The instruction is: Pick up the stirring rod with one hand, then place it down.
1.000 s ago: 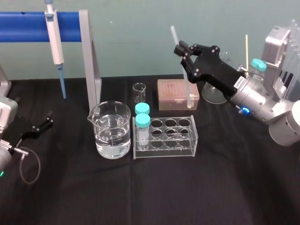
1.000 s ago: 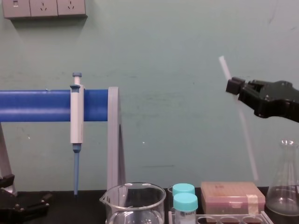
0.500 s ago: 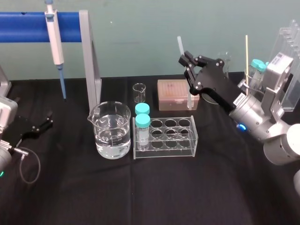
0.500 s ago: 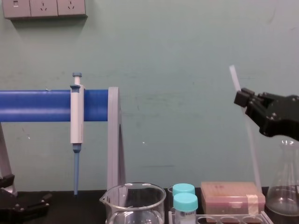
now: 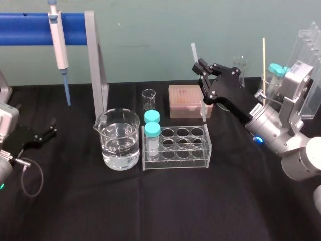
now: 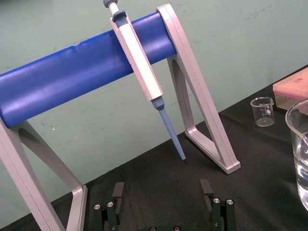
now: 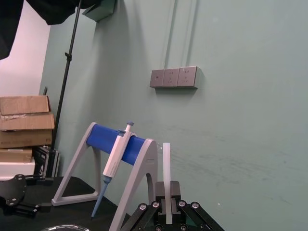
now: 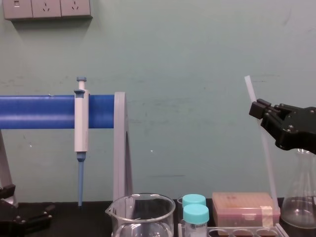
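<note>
The stirring rod (image 5: 202, 107) is a thin whitish stick held nearly upright in the air, its lower end hanging over the back edge of the tube rack (image 5: 176, 146). My right gripper (image 5: 200, 66) is shut on the rod near its upper part. In the chest view the stirring rod (image 8: 267, 160) slants down past the right gripper (image 8: 257, 108). In the right wrist view the stirring rod (image 7: 166, 175) stands between the pads of the right gripper (image 7: 167, 193). My left gripper (image 5: 48, 132) rests parked at the table's left edge, and its fingers (image 6: 118, 190) stand wide apart with nothing between them.
A water-filled beaker (image 5: 119, 139) stands left of the rack, which holds two teal-capped vials (image 5: 152, 131). Behind are a small beaker (image 5: 149, 99) and a pink tip box (image 5: 186, 100). A pipette (image 5: 58, 40) hangs on the blue stand. A flask (image 8: 301, 197) stands far right.
My right gripper has carried the rod to the right and lower. The rod now stands more upright. The left arm has not moved.
</note>
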